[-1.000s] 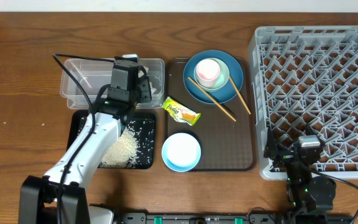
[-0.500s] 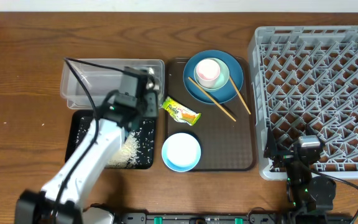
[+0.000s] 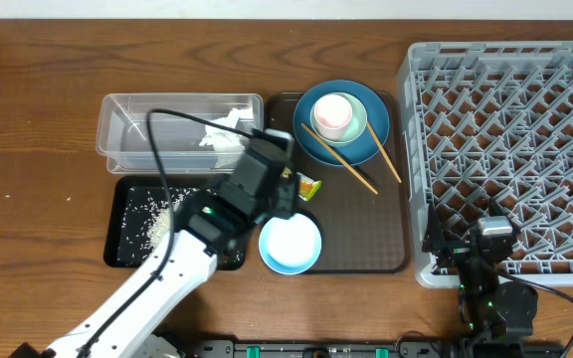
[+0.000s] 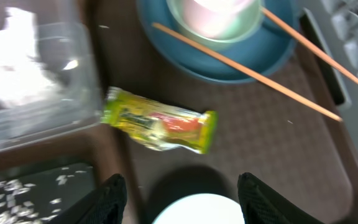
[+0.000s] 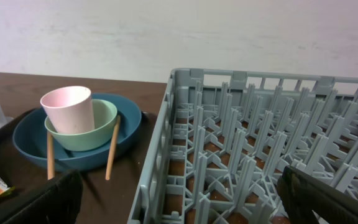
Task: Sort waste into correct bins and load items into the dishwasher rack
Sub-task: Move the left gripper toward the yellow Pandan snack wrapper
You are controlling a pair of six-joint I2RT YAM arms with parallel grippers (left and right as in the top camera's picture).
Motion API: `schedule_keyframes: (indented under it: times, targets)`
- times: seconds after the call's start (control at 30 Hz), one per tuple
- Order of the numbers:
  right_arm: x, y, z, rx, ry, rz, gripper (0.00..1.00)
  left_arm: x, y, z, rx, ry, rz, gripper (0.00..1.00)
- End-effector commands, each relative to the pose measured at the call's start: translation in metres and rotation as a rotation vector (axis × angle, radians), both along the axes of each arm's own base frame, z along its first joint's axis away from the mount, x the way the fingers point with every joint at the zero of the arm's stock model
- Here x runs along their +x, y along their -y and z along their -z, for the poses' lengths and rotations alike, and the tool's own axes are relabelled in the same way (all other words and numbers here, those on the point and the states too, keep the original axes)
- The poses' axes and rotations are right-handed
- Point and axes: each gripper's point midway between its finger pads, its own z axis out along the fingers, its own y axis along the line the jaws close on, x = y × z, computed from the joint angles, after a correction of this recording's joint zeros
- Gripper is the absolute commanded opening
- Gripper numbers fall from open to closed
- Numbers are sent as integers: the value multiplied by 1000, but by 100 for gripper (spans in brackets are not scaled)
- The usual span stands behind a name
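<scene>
Wrapper (image 4: 160, 124) lies just ahead of left tool (image 4: 181, 186), fingers (image 4: 112, 198) spread, seemingly hovering

The table (image 3: 28, 99) is brown wood with plain grain. At the right of the overhead frame, the dishwasher rack (image 3: 505, 129) is matt grey plastic. The tub (image 3: 117, 129) is clear, glossy plastic (the crumpled tissue (image 3: 222, 134) inside looks soft and papery). The snack wrapper (image 4: 157, 121) is shiny, crinkled film on the finely textured serving tray (image 4: 260, 143). The chopsticks (image 3: 341, 159) are bare pale wood.
</scene>
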Motion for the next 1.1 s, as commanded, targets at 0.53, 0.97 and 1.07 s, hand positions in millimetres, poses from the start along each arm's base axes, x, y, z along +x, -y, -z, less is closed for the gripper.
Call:
schedule_keyframes:
  times: [0.53,0.97,1.07]
  targets:
    - [0,-1,1,-5,-3,-4,99,10,44,70,62,-90,64,60]
    - [0,-1,1,-5,-3,-4,99,15,53,107,123,-107,123,58]
    - [0,-1,1,-5,-3,-4,99,17,55,117,143,-107,146,58]
